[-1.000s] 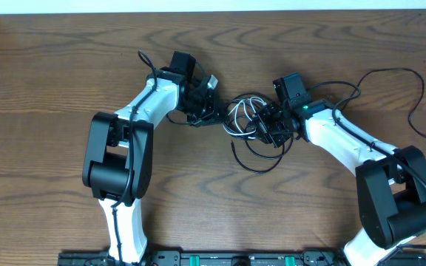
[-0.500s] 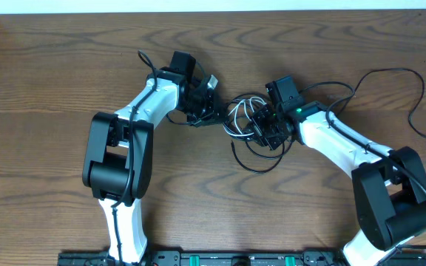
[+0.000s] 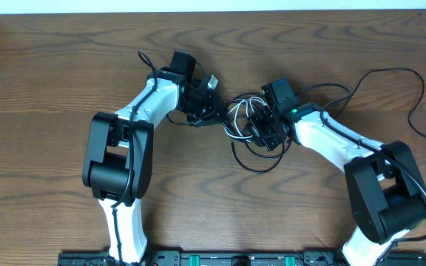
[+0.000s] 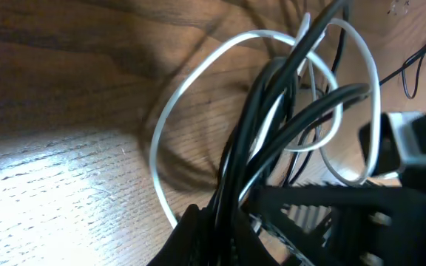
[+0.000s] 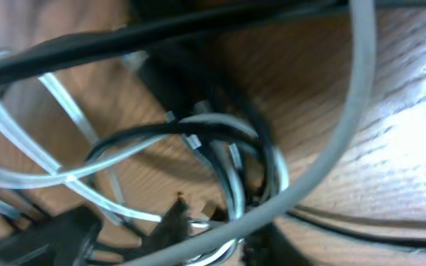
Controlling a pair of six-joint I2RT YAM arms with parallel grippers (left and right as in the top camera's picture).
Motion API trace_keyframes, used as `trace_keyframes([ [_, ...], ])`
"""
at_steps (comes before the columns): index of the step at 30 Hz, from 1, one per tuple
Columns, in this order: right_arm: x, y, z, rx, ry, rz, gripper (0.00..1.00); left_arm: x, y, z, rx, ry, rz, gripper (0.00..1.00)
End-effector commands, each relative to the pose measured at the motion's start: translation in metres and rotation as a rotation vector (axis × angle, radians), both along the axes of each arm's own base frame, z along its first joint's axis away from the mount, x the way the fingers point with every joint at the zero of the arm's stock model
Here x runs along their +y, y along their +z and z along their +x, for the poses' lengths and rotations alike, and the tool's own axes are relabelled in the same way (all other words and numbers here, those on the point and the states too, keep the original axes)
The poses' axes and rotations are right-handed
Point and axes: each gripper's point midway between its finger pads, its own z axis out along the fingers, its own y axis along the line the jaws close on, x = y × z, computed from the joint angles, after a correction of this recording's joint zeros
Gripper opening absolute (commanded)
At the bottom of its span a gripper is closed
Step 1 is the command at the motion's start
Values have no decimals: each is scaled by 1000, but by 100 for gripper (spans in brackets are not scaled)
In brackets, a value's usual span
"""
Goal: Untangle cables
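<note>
The left gripper (image 3: 212, 112) (image 4: 211, 230) has its jaws clamped on a bundle of the black cords (image 4: 272, 125), which rise out of the fingers and fan across its wrist view. The right gripper (image 3: 262, 130) (image 5: 213, 238) is buried in the other side of the knot. Its wrist view is blurred and crowded with strands, so I cannot tell whether its jaws are apart or pinching a cord.

Between the two grippers lie the cables (image 3: 245, 123), one tight cluster in the middle of the tabletop (image 3: 50, 162), a little toward the far edge. The white cord (image 3: 234, 118) (image 4: 198, 66) loops through the black ones on the left gripper's side. A slack black loop (image 3: 255, 164) sags from the knot toward the near edge.

By my reading, the step in hand is anchoring one side of the tangle while the right arm seeks a single strand. The next move calls for a sure pinch on one cord only, then a slow pull away from the left gripper, toward the right edge. A grip on several strands would likely tighten the knot.
</note>
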Motion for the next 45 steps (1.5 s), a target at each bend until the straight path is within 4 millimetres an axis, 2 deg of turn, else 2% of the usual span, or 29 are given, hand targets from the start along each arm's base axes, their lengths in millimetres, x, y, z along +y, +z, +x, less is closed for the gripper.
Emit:
trace_keyframes([
  [1, 0, -19, -3, 33, -6, -24, 4, 1, -10, -5, 27, -2, 10, 8],
  [2, 1, -20, -3, 27, 1, -24, 1, 1, -10, -5, 27, -2, 10, 8],
  [6, 0, -16, 1, 1, 17, -21, 1, 1, -10, -5, 27, -2, 10, 8],
  [10, -2, 4, 9, -86, 72, -18, 1, 1, -10, -5, 27, -2, 10, 8],
  [12, 0, 23, 15, -167, 115, -7, 1, 1, -10, -5, 27, -2, 10, 8],
  [18, 12, 108, 38, -535, 267, 30, 1, 1, -10, -5, 26, -2, 10, 8],
  [20, 11, 128, 38, -600, 288, 33, 1, 1, -10, -5, 26, -2, 10, 8],
  [23, 12, 149, 35, -680, 334, 25, 1, 1, -10, -5, 26, -2, 10, 8],
  [27, 18, 152, 28, -740, 440, -9, 1, 1, -10, -4, 26, -2, 10, 8],
  [34, 38, 131, -4, -749, 680, -82, 1, 1, -9, -3, 53, 34, 10, 8],
  [37, 31, 125, 3, -779, 698, -196, 3, -1, -8, -4, 63, 36, -4, 8],
  [40, 23, 126, 13, -799, 663, -262, 22, -9, 2, -7, 83, 21, -79, 8],
  [45, 28, 140, 25, -902, 690, -277, 20, -23, 34, -11, 120, -13, -287, 8],
])
